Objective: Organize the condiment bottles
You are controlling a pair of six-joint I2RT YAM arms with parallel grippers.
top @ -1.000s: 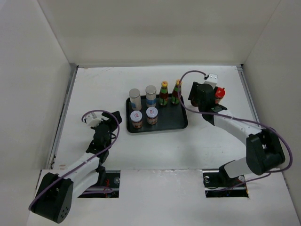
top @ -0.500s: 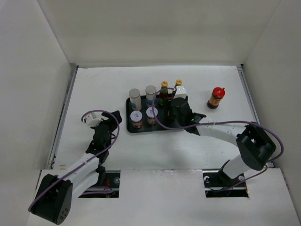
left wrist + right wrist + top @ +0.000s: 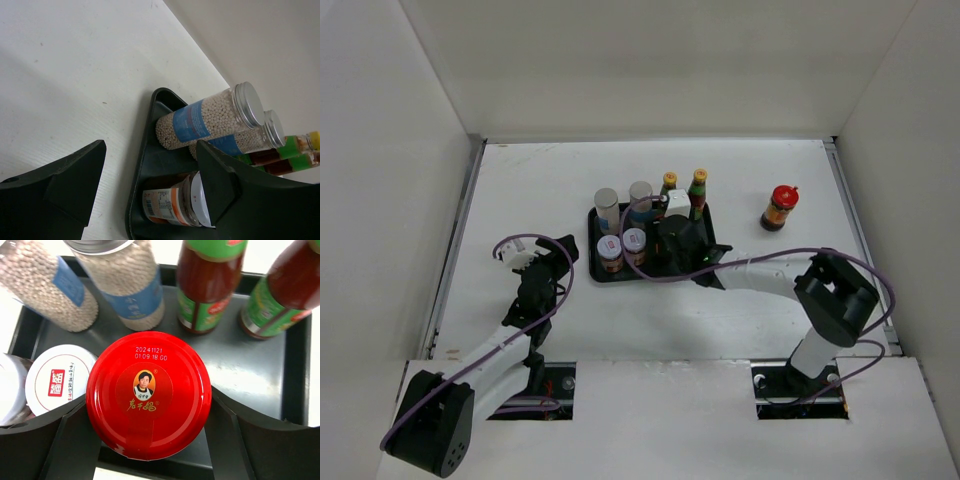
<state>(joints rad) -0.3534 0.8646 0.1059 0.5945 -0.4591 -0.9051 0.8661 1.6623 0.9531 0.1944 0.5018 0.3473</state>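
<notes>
Right hand [image 3: 672, 238] around jar [image 3: 149, 395], body hidden

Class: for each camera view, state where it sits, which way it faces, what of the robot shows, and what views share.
Top external: above and behind the arm bases, looking down at the table; both arms, left gripper and right gripper show.
Left wrist: low, outside the black tray's corner, facing the silver-topped cylinders; its open fingers frame the view.
Right wrist: above the tray, looking down on the held red-capped jar; fingers flank it.
Shared: all three show tray and cylinders.
</notes>
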